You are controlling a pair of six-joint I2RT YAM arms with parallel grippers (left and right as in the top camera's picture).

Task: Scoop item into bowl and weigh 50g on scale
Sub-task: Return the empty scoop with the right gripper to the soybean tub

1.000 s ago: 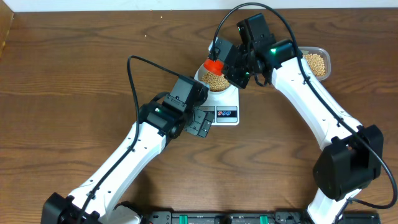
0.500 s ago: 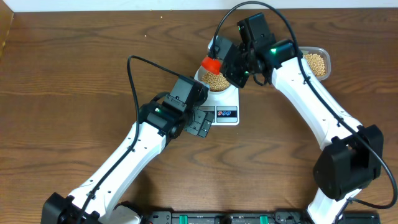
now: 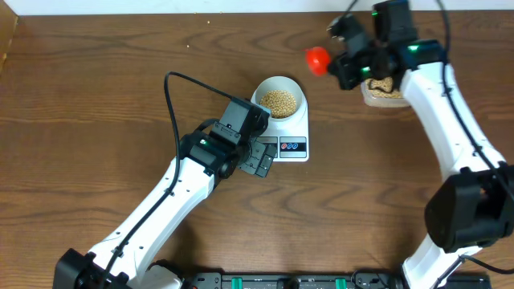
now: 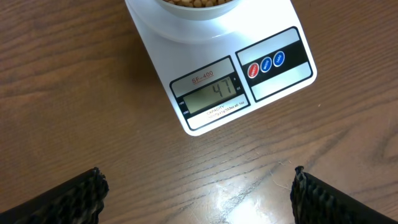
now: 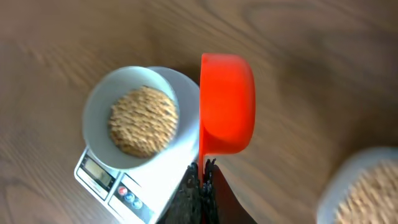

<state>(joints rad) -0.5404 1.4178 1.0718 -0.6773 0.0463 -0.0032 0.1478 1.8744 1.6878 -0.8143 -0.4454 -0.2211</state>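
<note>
Beans [image 3: 279, 100] are loose, light and roll: move them only with the red scoop [image 5: 227, 102]. Right gripper [image 5: 203, 177] is clamped on its handle, well off the scale [image 4: 214, 53]; scoop load unclear, blurred. Left gripper [image 4: 198, 193] gapes empty beside the scale.

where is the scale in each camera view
overhead: scale at top centre, panel edge towards the bottom of the picture.
left wrist: scale upper middle, tilted, display and buttons in plain view.
right wrist: scale lower left, left of the red scoop.
shared landmark: the white bowl of beans sitting on it.
</note>
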